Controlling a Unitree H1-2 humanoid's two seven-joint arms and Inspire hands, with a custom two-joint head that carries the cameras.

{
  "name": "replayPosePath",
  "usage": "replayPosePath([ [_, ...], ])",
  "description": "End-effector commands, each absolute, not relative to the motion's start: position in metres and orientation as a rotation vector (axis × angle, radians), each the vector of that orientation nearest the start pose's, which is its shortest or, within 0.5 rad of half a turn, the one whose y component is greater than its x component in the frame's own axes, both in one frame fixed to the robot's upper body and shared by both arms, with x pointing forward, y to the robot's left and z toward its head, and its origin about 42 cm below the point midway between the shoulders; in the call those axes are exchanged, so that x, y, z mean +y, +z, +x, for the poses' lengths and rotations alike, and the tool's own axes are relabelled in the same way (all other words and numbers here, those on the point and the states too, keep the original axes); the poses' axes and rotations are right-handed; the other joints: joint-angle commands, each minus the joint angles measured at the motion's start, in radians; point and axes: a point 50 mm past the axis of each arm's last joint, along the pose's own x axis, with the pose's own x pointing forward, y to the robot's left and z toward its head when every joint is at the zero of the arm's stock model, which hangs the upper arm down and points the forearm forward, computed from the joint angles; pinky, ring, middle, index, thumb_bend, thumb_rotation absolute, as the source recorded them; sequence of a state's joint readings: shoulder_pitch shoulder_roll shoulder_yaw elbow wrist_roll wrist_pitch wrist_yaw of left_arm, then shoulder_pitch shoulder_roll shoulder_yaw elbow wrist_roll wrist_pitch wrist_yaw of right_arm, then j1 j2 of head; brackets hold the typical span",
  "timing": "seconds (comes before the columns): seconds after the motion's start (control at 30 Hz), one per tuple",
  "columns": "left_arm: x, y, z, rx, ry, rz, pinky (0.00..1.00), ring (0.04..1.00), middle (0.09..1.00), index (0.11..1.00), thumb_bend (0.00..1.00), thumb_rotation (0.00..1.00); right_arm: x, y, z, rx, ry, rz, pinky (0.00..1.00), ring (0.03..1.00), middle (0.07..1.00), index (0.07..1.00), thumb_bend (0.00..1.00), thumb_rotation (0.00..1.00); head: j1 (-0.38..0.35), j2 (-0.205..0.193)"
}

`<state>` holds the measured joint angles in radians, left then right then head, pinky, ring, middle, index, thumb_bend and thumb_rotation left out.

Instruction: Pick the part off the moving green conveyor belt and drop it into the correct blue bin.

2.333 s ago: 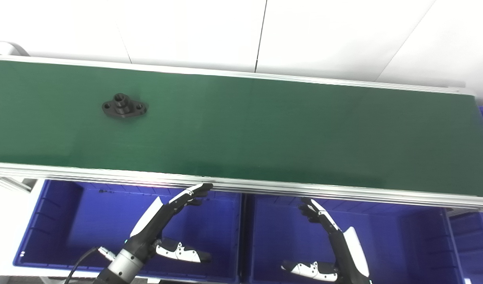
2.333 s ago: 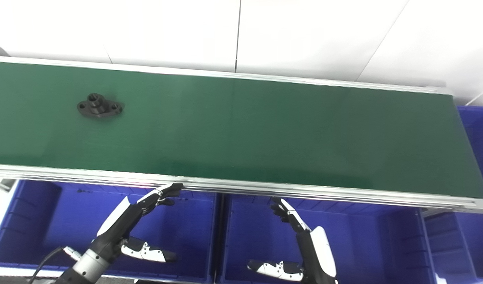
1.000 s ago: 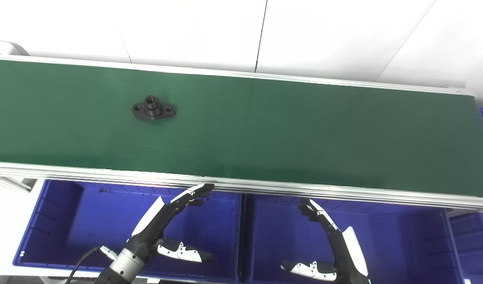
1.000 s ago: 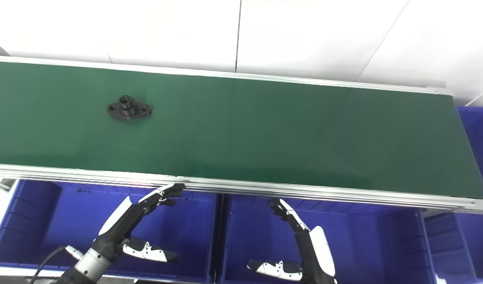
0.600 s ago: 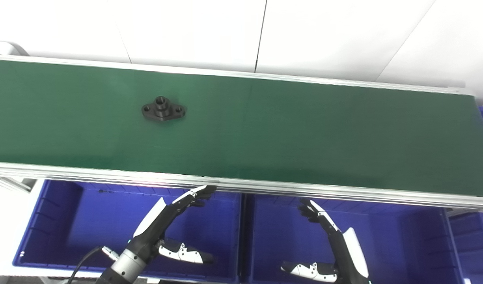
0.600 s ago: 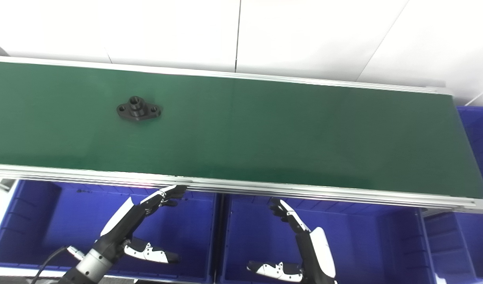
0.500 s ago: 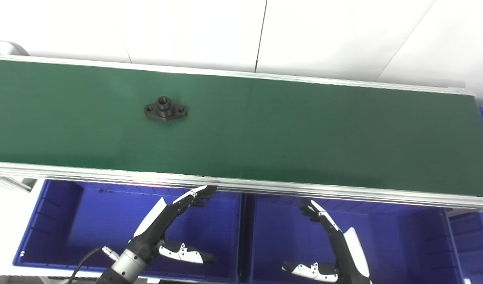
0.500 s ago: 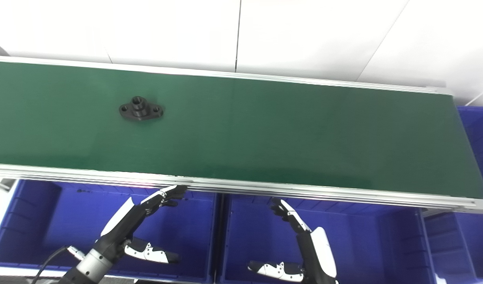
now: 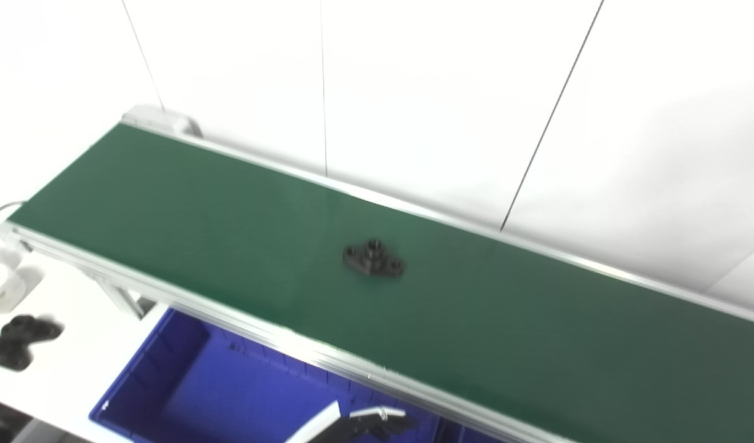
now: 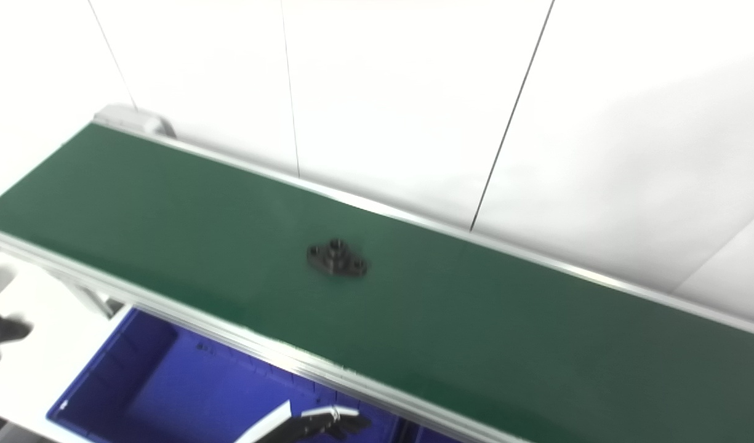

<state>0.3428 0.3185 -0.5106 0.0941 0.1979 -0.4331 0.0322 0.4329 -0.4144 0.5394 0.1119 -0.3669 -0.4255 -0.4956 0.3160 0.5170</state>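
Observation:
A black flanged part (image 9: 373, 259) with a raised hub and bolt holes lies on the green conveyor belt (image 9: 186, 227), about mid-width. Only the fingertips of my left hand (image 9: 369, 423) show, at the bottom edge. They are stretched out over the blue bin (image 9: 186, 381) just below the belt's near rail and hold nothing. The hand is well short of the part and does not touch it. My right hand is out of the picture. The view is blurred.
The belt's aluminium near rail (image 9: 241, 329) runs diagonally between bin and belt. The belt's end roller (image 9: 161, 120) is at the far left. Some dark parts (image 9: 13, 344) and a white object (image 9: 4, 289) lie on the white table at the left.
The camera has swung left and up, so the whole picture has shifted and my right hand has left the view. The part has ridden further right along the belt.

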Motion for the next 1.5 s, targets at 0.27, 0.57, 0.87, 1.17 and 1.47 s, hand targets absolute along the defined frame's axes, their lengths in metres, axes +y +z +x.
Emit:
replayPosePath([
  [0.27,0.204,0.018,0.111,-0.015,-0.525,0.325,0.72,0.796,0.826,0.796,0.87,0.24,-0.243,0.016,0.067,-0.076,0.189,-0.479,0.81,0.802,0.820,0.884,0.86,0.37,-0.029,0.006],
  [0.57,0.207,0.020,0.111,-0.021,-0.521,0.324,0.73,0.798,0.830,0.798,0.87,0.23,-0.238,0.052,0.075,-0.219,0.125,-0.421,0.83,0.797,0.809,0.876,0.85,0.35,-0.072,0.030],
  [0.87,0.209,0.021,0.112,-0.022,-0.516,0.320,0.74,0.804,0.837,0.806,0.87,0.22,-0.245,0.097,0.102,-0.380,0.077,-0.391,0.88,0.787,0.772,0.861,0.87,0.34,-0.155,0.067],
  [1.17,0.215,0.029,0.112,-0.040,-0.503,0.319,0.75,0.820,0.846,0.820,0.89,0.23,-0.244,0.136,0.133,-0.482,0.078,-0.400,0.81,0.798,0.809,0.851,0.86,0.42,-0.277,0.148],
  [1.47,0.224,0.040,0.116,-0.064,-0.498,0.315,0.79,0.847,0.871,0.856,0.88,0.26,-0.238,0.164,0.167,-0.543,0.062,-0.472,0.76,0.762,0.794,0.834,0.84,0.47,-0.373,0.248],
])
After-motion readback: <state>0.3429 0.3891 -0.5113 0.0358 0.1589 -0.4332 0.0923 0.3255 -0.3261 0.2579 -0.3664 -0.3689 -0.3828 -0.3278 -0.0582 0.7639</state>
